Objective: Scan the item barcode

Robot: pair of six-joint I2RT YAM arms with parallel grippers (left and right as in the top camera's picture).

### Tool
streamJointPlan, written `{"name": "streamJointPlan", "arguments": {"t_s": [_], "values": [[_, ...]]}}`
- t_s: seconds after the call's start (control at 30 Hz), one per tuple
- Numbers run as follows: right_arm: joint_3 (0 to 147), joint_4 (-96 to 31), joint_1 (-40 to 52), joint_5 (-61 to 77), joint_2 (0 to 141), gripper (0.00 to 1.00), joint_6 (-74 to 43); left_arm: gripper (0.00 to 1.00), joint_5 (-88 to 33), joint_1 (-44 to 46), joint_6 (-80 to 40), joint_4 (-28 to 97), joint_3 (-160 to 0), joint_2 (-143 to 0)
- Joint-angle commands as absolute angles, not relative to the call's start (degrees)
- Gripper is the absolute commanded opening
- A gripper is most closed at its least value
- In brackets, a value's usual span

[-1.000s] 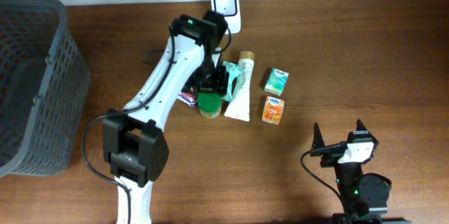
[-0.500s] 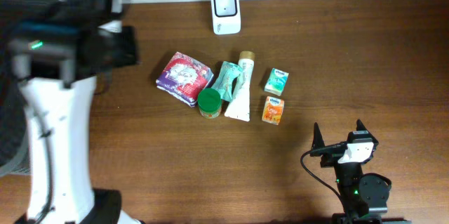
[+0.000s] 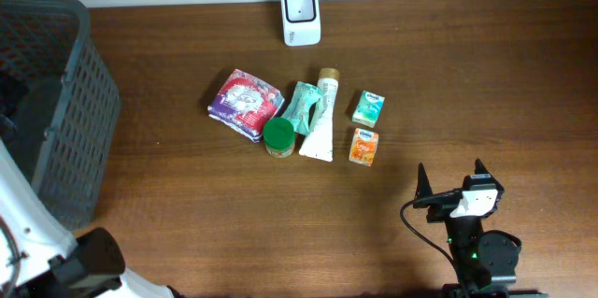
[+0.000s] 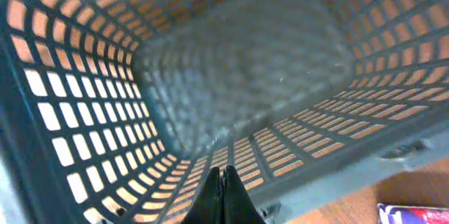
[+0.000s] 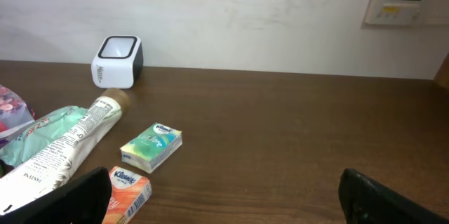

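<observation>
Lying below one scanner (image 3: pixel 301 14): two tissue packs (image 3: pixel 368 108); one tube (image 3: pixel 320 130); one jar (image 3: pixel 278 136).

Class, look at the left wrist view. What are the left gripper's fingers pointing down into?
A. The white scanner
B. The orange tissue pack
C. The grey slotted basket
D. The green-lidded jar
C: in the left wrist view the left gripper, its fingers shut together, points down into the grey basket, whose slotted walls fill nearly the whole frame.

basket (image 3: pixel 89 120): cut by the left edge overhead; floor blurred up close
purple packet (image 4: pixel 415 214): only a corner shows, left wrist view
</observation>
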State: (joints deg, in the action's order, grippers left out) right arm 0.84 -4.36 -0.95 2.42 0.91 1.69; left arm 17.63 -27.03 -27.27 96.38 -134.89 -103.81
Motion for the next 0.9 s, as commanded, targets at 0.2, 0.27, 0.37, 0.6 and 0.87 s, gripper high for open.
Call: {"name": "streamJointPlan", "arguments": {"t_s": [0.2, 0.27, 0.37, 0.6, 0.87], "values": [[0.32, -4.45, -0.38, 2.50, 0.51, 0.99, 1.67, 0.00, 16.36, -34.37, -33.91, 96.73, -122.91, -104.47], [0.32, -4.45, -0.38, 2.50, 0.51, 0.99, 1.67, 0.00, 14.35, -36.18, -33.87, 96.75, -122.91, -104.47], [0.34, -4.45, -0.38, 2.50, 0.51, 0.99, 1.67, 0.00, 12.88, -36.60, -32.97, 96.75, -122.13, -104.47], [0.32, -4.45, -0.38, 2.50, 0.51, 0.99, 1.67, 0.00, 11.53, -36.60, -33.01, 96.75, -113.49, -104.47], [0.32, -4.45, -0.38, 2.50, 0.51, 0.99, 1.67, 0.00, -5.19, -36.56, -29.12, 96.75, -113.49, -104.33]]}}
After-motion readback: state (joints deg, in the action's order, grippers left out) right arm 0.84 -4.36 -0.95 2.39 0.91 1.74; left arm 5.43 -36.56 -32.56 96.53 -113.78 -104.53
